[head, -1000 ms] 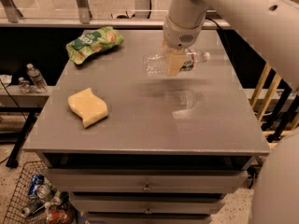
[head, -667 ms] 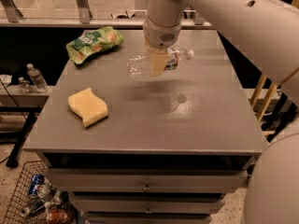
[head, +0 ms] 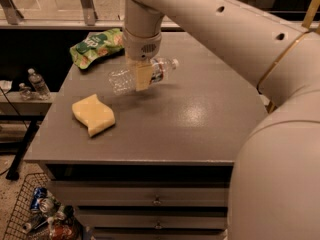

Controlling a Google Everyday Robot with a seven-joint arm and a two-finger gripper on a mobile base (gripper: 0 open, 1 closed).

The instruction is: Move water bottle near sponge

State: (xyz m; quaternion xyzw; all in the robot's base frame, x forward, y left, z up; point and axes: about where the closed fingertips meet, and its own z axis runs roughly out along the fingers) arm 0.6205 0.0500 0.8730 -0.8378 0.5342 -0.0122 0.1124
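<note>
The water bottle (head: pixel 121 79) is a clear ribbed bottle with a red-white-blue label and a white cap pointing right. It is held level a little above the grey table (head: pixel 200 119). My gripper (head: pixel 142 78) is shut on the water bottle around its middle, reaching down from above. The sponge (head: pixel 93 114), a pale yellow wavy block, lies on the table at the front left, a short way below and left of the bottle's base. Bottle and sponge are apart.
A green snack bag (head: pixel 96 45) lies at the table's back left corner. Small clear bottles (head: pixel 38 83) stand on a low shelf left of the table. A wire basket (head: pixel 37 211) with cans sits on the floor at the lower left. My arm covers the right side.
The gripper has carried the water bottle leftward across the table, closer to the sponge. The sponge and snack bag have not moved.
</note>
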